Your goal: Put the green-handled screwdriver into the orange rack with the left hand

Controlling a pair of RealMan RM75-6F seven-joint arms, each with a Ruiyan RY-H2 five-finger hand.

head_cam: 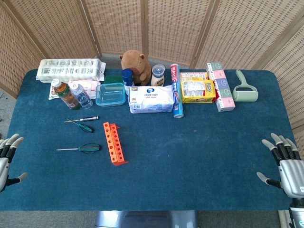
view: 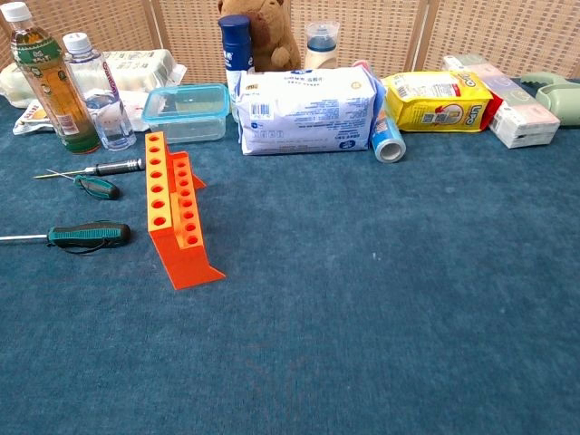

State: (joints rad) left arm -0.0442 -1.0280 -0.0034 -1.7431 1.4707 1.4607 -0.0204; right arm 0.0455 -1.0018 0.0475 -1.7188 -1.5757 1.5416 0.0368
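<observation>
Left hand [head_cam: 7,154], right hand [head_cam: 285,164]: fingers spread, at table edges.

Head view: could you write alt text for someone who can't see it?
A large green-handled screwdriver lies on a blue table just left of an empty orange rack, with two smaller screwdrivers behind it. The robot's left hand and right hand hover open at the table's near corners. Bottles, packets and a plush toy line the far edge.

On the counter [head_cam: 199,152], the rack [head_cam: 115,143] stood just right of the large screwdriver [head_cam: 80,148]. Two smaller screwdrivers [head_cam: 81,122] lay behind it, and bottles [head_cam: 71,94], a container [head_cam: 110,94] and packets [head_cam: 151,99] lined the back.
</observation>
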